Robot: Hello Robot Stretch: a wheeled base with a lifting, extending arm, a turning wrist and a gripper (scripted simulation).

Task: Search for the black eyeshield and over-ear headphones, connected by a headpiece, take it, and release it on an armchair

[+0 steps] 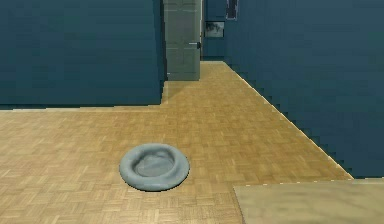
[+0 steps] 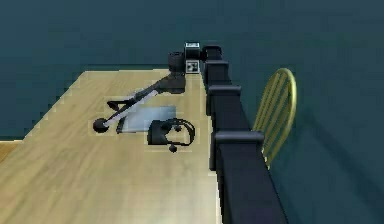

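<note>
On the table (image 2: 60,150), the black headset (image 2: 170,132) lies right of the gripper (image 2: 112,117), apparently within reach; whether the gripper holds anything cannot be told.

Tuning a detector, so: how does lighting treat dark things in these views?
Forward view: parquet floor evenly lit, no glare, walls dark. Arm side view: black headset stands clear on the bright table; dark arm nearly merges with the wall.

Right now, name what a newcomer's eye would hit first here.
A round grey cushion lies on the wood floor, lower middle of the forward view. In the arm side view, the dark arm runs along a wooden table bearing a small black object, with a yellow chair to its right.
</note>
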